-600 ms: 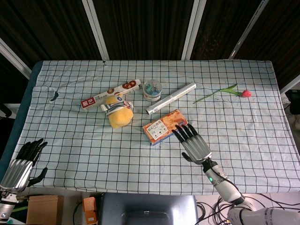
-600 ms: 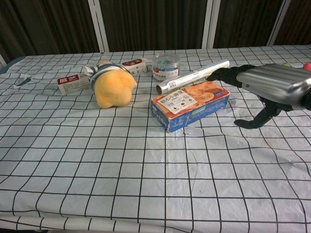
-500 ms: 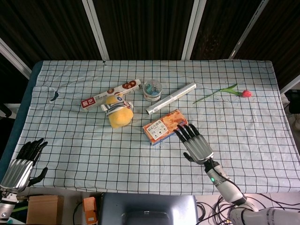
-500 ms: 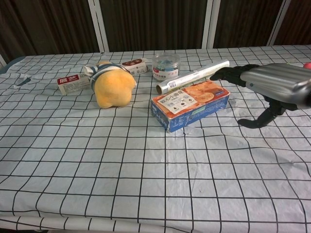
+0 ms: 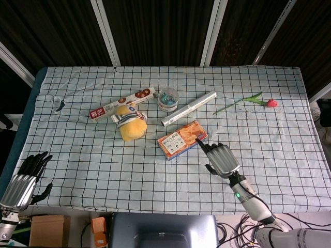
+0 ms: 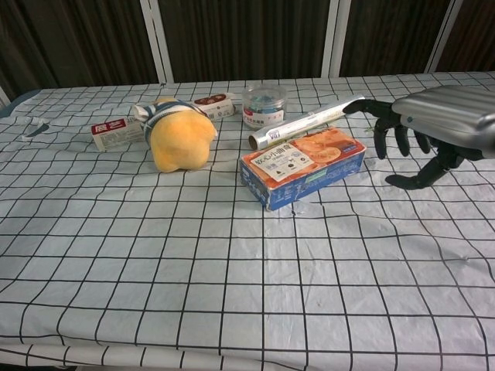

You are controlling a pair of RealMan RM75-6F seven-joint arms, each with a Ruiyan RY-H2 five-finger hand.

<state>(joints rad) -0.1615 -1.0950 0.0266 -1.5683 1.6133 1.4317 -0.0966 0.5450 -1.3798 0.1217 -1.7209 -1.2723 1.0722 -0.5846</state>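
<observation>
My right hand (image 5: 221, 159) hovers just right of an orange and blue box (image 5: 182, 139) on the checked cloth, holding nothing. In the chest view the right hand (image 6: 437, 127) has its fingers (image 6: 380, 137) bent downward and its thumb spread apart, near the box (image 6: 302, 166) but not touching it. One dark finger points toward the box's right end. My left hand (image 5: 23, 178) hangs off the table's near left corner, fingers stretched out and holding nothing; it shows only in the head view.
A yellow plush toy (image 5: 132, 126), a long red and white carton (image 5: 123, 102), a clear tub of blue bits (image 5: 168, 97) and a silver roll (image 5: 188, 108) lie behind the box. A red-budded flower (image 5: 271, 103) lies far right.
The right hand has drawn back to the right off the box, and its fingers have bent from flat to curled downward. The left hand has hardly moved.
</observation>
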